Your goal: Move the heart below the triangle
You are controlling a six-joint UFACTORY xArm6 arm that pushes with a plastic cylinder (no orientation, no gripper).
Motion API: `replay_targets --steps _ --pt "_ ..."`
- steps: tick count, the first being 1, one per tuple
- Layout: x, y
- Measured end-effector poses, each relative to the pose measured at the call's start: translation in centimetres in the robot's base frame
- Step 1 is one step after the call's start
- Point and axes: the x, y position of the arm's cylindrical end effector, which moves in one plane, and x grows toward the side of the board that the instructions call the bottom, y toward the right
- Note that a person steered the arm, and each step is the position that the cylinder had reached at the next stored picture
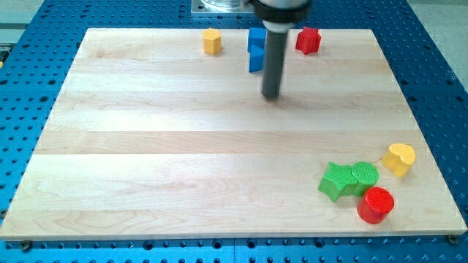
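The table is a board of pale wood made of long planks glued side by side, with a fine grain, and it lies on a blue metal plate with rows of small holes. My tip is the lower end of a straight dark grey rod with a smooth, slightly shiny surface; it stands near the top edge of the table, a little right of the middle, and touches no block. There is no pincer on this arm, so its state does not show. The yellow heart lies near the right edge, close to the bottom right corner, with two rounded lobes on top. Left of it and a little lower the green cylinder touches the green star-like block, and the red cylinder sits just below them, close to the bottom edge. At the top edge, two blue blocks, a cube and a triangle just below it, partly hidden by the rod, stand just left of the rod. The red star-like block is to the right of the rod, and the yellow hexagon-like block is further left. All blocks look like matte plastic. I can read no writing or label anywhere.
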Motion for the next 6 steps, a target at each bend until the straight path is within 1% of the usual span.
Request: replay_targets --steps 1,2,3,4,5,6 --pt "7.9 8.3" --pt "7.0 17.6" --pt "6.5 21.4" --pt "13.7 20.4" --pt "12.7 13.1" --pt "8.2 8.6"
